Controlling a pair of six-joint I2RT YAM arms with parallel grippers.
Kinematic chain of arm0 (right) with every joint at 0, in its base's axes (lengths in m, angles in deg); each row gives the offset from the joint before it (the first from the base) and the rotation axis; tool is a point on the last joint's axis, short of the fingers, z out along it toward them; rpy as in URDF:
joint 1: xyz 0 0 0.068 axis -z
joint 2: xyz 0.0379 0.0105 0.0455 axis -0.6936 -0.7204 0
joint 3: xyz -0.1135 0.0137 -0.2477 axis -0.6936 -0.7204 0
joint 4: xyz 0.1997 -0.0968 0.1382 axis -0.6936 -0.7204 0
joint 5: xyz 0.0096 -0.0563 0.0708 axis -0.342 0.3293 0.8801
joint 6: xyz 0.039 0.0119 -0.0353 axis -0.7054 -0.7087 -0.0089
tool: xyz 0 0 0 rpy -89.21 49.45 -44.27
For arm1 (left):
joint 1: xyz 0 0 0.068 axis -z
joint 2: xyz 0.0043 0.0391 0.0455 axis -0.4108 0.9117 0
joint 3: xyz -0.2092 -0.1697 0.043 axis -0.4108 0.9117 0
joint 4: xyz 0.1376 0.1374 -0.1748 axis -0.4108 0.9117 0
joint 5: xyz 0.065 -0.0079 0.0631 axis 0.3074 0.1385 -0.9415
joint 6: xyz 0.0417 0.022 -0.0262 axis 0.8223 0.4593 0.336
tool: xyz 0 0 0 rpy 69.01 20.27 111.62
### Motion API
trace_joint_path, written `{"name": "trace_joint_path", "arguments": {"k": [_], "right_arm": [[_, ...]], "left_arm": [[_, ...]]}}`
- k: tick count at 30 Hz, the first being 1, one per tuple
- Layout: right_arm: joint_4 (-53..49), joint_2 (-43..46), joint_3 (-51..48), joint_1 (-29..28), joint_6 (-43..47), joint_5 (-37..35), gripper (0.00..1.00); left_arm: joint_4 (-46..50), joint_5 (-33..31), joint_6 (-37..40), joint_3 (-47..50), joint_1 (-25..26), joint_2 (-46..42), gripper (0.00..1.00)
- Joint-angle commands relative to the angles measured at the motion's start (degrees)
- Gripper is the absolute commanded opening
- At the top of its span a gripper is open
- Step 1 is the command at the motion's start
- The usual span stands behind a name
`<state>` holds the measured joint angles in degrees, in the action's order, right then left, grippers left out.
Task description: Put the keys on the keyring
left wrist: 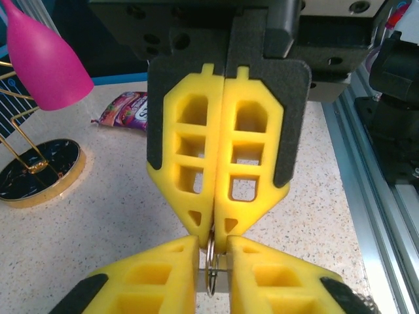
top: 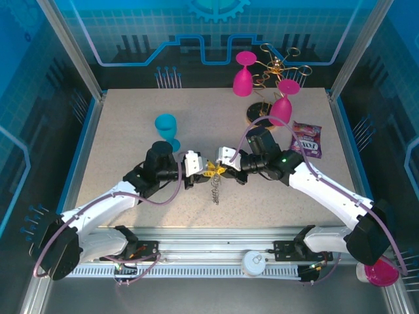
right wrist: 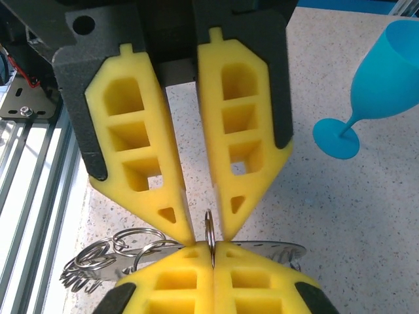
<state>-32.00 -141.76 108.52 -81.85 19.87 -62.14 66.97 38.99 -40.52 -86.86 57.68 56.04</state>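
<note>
Silvery steel, the thin keyring (right wrist: 209, 222) stands edge-on; we see the right gripper (right wrist: 211, 248) pinching it, the left gripper (left wrist: 213, 252) slightly parted.

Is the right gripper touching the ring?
Touching. The right wrist view shows the ring pinched edge-on between the right gripper's shut fingertips.

White arms (top: 105, 209) with black joints trail purple cables (top: 167, 201); the left claw (right wrist: 206, 229) and right claw (left wrist: 214, 226) carry yellow lattice fingers (left wrist: 239, 219).
</note>
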Motion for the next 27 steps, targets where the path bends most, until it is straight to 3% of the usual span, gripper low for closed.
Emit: {"name": "trace_joint_path", "arguments": {"k": [1,13,18,22,27], "right_arm": [[3.3,0.0,2.3,-0.3,0.4,2.5,0.00],[6.7,1.4,-1.3,0.6,-0.3,3.1,0.00],[5.5,1.6,-2.0,-0.3,0.5,2.2,0.00],[5.8,1.5,-1.8,-0.5,0.3,3.0,0.00],[6.0,1.8,-1.9,-0.5,-0.2,3.6,0.00]], "left_arm": [[3.3,0.8,2.1,-0.4,0.1,1.2,0.23],[6.1,0.2,5.0,-1.3,-0.5,3.3,0.24],[3.3,1.7,3.8,-1.2,-1.2,3.1,0.15],[2.1,1.7,3.6,-0.9,-1.2,2.6,0.00],[-1.2,0.6,1.9,0.1,-1.2,1.9,0.00]]}}
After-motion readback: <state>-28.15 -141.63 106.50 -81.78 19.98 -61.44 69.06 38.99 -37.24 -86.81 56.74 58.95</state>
